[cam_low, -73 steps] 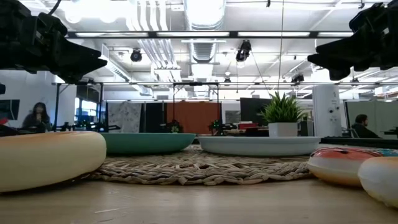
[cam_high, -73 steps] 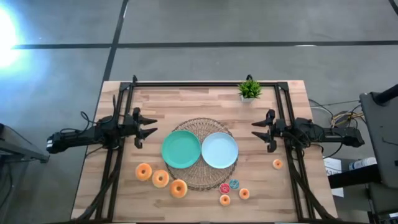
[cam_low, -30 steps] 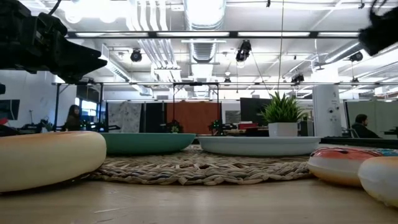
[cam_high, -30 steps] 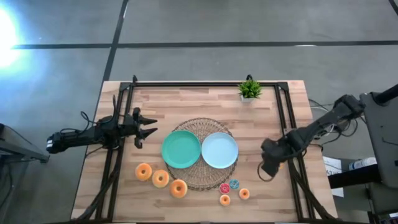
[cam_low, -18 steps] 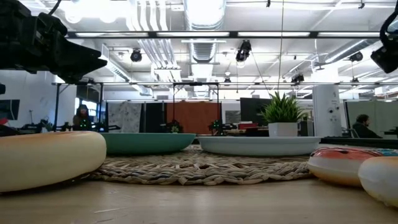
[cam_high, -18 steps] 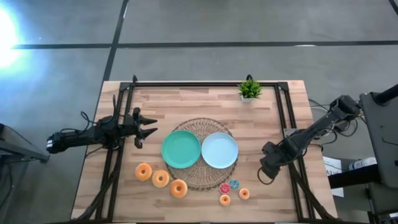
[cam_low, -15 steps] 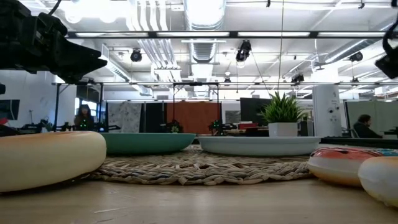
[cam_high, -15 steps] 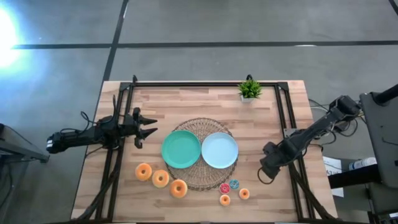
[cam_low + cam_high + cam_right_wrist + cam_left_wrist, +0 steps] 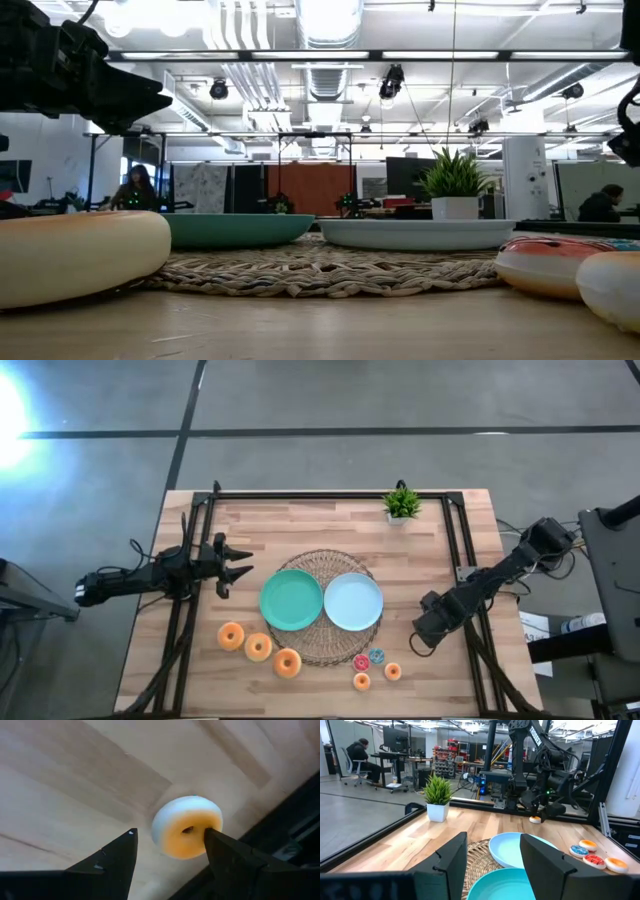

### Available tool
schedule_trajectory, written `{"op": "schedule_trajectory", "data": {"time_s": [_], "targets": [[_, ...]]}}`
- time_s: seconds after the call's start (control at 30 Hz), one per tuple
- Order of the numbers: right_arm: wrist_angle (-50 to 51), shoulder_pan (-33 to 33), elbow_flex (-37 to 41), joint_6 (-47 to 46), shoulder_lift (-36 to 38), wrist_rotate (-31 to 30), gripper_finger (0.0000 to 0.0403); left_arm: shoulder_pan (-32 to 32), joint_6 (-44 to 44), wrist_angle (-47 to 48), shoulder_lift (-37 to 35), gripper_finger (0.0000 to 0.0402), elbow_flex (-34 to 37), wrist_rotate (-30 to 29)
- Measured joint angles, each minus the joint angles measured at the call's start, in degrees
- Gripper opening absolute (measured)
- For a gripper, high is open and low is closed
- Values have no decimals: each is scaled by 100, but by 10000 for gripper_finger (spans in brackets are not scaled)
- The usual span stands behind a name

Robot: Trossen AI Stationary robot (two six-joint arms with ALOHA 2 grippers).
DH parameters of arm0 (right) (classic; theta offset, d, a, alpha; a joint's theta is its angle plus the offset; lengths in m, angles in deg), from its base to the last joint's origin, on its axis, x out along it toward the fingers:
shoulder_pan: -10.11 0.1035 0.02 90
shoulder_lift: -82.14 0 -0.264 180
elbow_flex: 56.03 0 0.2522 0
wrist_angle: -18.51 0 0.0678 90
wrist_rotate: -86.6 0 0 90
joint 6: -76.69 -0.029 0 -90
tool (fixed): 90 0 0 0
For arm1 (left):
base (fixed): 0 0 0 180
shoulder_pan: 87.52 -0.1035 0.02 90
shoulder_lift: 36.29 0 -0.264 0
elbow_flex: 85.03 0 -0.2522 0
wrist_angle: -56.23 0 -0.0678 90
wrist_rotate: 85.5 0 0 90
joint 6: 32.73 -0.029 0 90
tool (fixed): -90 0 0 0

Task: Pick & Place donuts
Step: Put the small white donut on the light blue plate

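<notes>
Three larger orange-tan donuts lie in a row near the table's near-left edge. Small red, blue and orange donuts lie near the mat's near-right side. Another small orange donut lies flat on the wood near the right frame rail. My right gripper points down over it, open, one finger on each side. In the high view the right gripper hides this donut. My left gripper hovers open at the table's left, level, facing the plates.
A green plate and a light-blue plate sit on a round woven mat at the table's middle. A small potted plant stands at the far edge. Black frame rails run along the table's sides.
My right gripper has come down over the small orange donut at the table's right, drifting slightly toward the near edge and the left; in the low view it moves mostly out of sight at the right border. The donuts and my left arm have kept still.
</notes>
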Motion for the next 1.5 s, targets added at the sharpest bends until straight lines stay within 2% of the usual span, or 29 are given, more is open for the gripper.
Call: {"op": "schedule_trajectory", "data": {"time_s": [0.17, 0.33, 0.53, 0.83, 1.17, 1.33, 1.5], "targets": [[-37, 4, -188, -203, -60, 134, 219, 0, -1, -2, 0, 158, 0, 0], [488, 4, -516, -380, -118, -157, 219, -1, -1, -2, 0, 158, -2, 0], [146, 4, -656, -35, -401, -204, 219, -1, 0, -2, 0, 158, -2, -2], [394, 13, -683, 367, -1117, 74, 219, 1, -1, -2, 0, 158, -1, -1], [824, 75, -1066, 177, -987, -65, 219, -1, 1, 0, 0, 158, -2, 0], [645, 224, -1069, -2, -1048, 155, 212, -1, -1, 0, 0, 158, 0, 0], [610, 280, -1041, -108, -1173, 102, 196, 1, -1, 0, 0, 158, -2, 0]]}}
